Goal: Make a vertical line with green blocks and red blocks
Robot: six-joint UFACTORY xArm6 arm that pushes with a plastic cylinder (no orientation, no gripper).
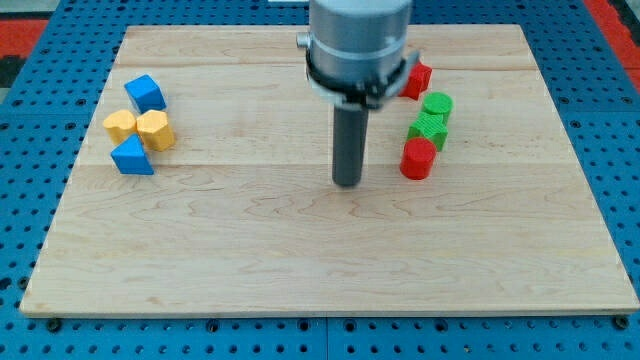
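My tip rests on the board near its middle, to the left of the red and green blocks and apart from them. A red block, partly hidden by the arm, sits at the top of a rough column. Below it come a green cylinder, a green star-shaped block and a red cylinder. The column leans slightly, its lower end toward the view's left.
A blue cube, a yellow block, a yellow hexagonal block and a blue triangular block cluster at the view's left. The wooden board lies on a blue perforated table.
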